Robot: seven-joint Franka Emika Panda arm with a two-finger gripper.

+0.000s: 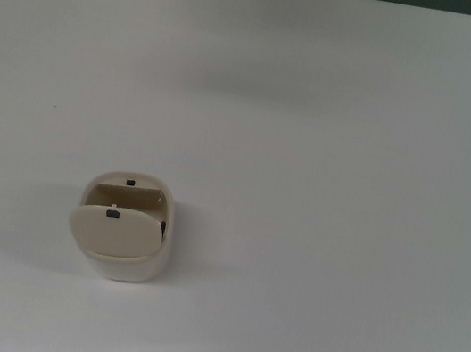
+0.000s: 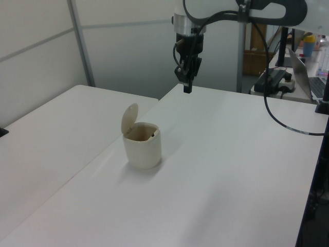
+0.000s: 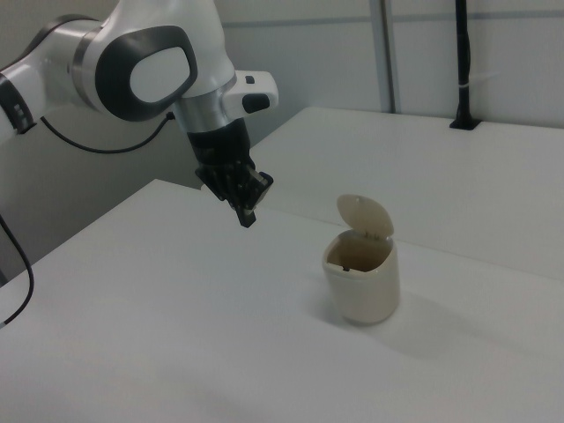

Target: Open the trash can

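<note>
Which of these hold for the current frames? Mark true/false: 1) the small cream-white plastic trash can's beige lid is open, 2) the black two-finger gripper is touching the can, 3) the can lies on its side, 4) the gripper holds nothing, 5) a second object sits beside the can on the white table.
1) True: the beige hinged lid stands raised over the small cream-white plastic trash can.
2) False: the black two-finger gripper hangs in the air, well clear of the can.
3) False: it stands upright on the white table.
4) True: nothing sits between its fingertips.
5) False: nothing else is near the can.
</note>
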